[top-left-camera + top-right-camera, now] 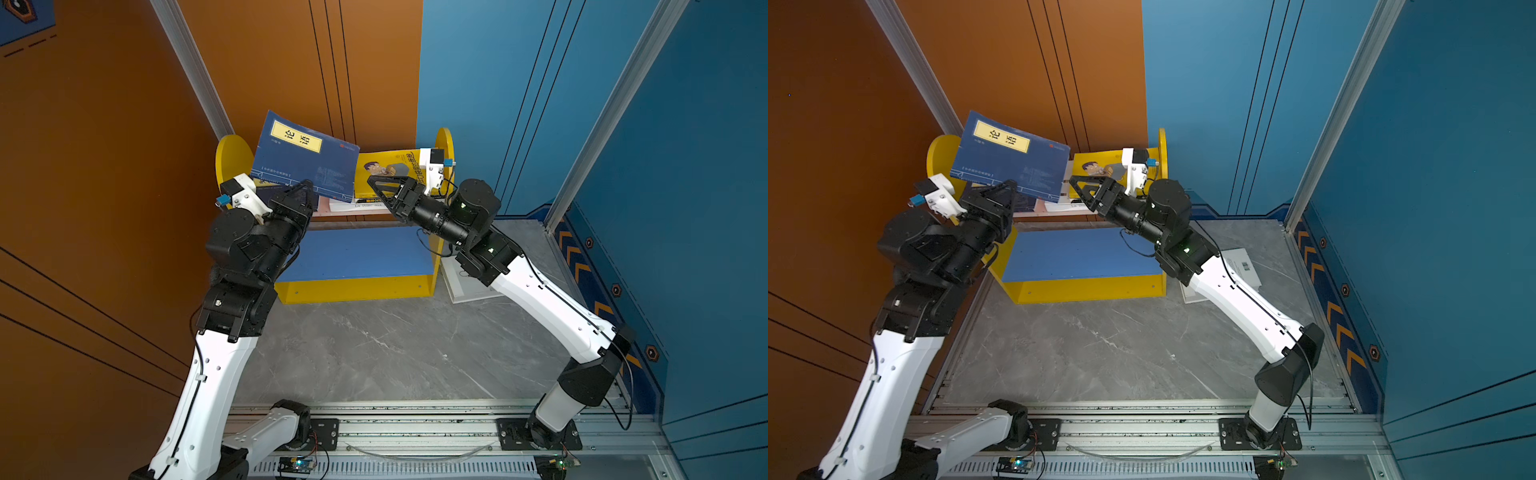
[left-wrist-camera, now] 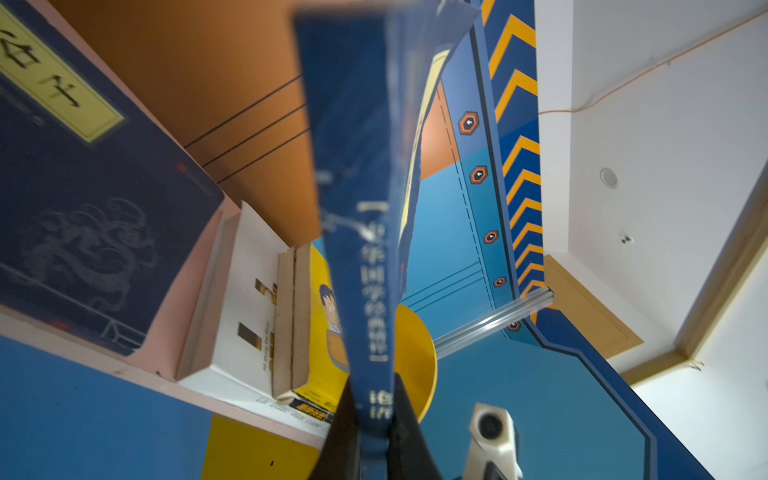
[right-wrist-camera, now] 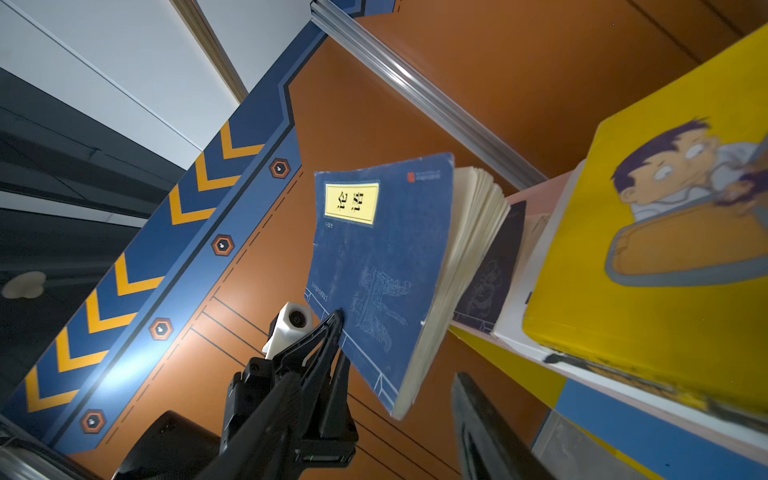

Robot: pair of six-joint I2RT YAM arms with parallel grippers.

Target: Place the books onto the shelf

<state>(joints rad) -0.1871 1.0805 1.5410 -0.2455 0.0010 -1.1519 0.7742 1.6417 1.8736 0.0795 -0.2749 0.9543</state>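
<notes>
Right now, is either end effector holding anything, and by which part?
The left end effector pinches the navy yellow-labelled book near the middle of its spine. The right end effector holds nothing.

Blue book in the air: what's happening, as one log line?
left fingers: shut on blue book, tilted above shelf | right fingers: open, empty | yellow book: on shelf

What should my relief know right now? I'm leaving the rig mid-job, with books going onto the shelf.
Left gripper: shut on a navy book, held tilted above the pink upper board.
Right gripper: open, empty, by the yellow cartoon book.
Done: that book, a white brown-block book and a second navy book are on the upper board.
Left: shelve the held book.
</notes>
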